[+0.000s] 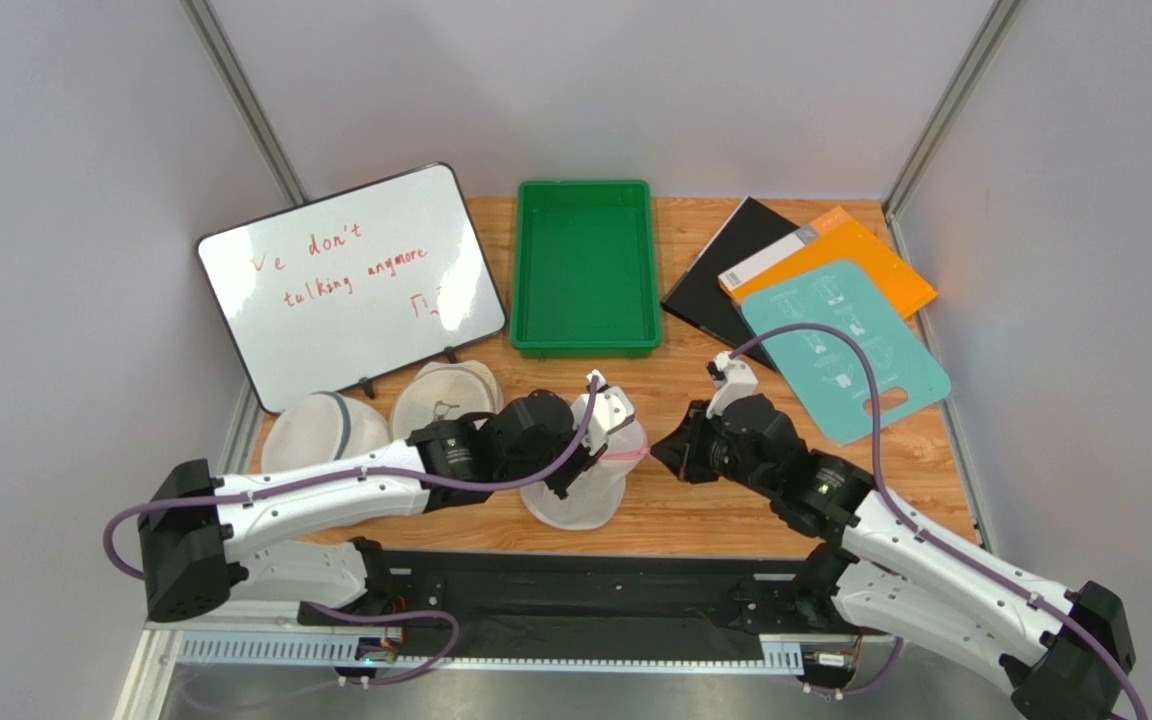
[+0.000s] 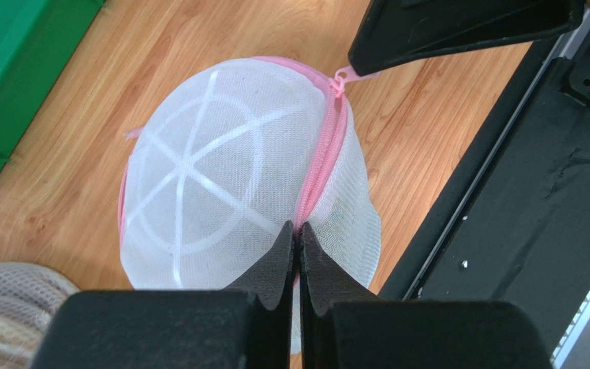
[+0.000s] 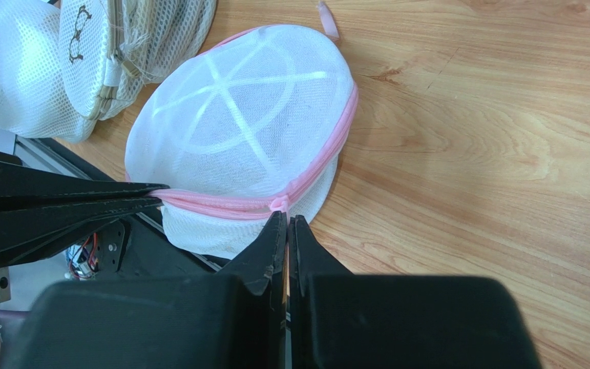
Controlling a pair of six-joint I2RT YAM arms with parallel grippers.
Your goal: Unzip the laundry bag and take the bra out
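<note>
The laundry bag, a white mesh dome with pink trim, lies on the wooden table near the front edge. Its pink zipper looks closed along the rim. My left gripper is shut on the pink zipper band at the bag's near side. My right gripper is shut on the pink zipper pull at the other end; its fingers show at the top of the left wrist view. From above, the left gripper is over the bag and the right one at its right edge. The bra is hidden.
Two white mesh bags lie left of the bag. Behind are a whiteboard, a green tray, and black, orange and teal boards at the back right. A black rail runs along the near edge.
</note>
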